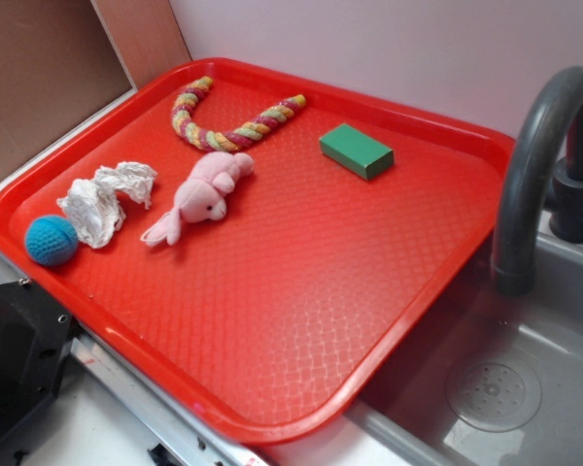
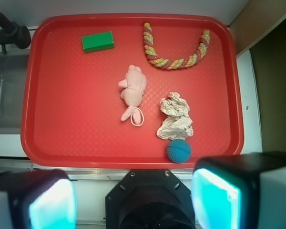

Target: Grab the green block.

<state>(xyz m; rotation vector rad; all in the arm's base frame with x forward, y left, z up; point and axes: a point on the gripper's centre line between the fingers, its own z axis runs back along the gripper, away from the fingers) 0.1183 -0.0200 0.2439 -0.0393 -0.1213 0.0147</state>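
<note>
The green block (image 1: 357, 150) lies flat on the red tray (image 1: 301, 320) near its far right corner; in the wrist view the block (image 2: 97, 41) is at the tray's upper left. My gripper (image 2: 133, 198) is open, high above the near edge of the tray (image 2: 62, 119), with nothing between its cyan pads (image 2: 52, 205). The block is far from it, across the tray. The gripper does not show in the exterior view.
On the tray lie a pink plush toy (image 1: 204, 194), a striped rope (image 1: 228, 126), a crumpled white cloth (image 1: 102, 199) and a blue ball (image 1: 51, 240). A grey sink (image 1: 505, 388) with a dark faucet (image 1: 534, 165) adjoins the tray's right side.
</note>
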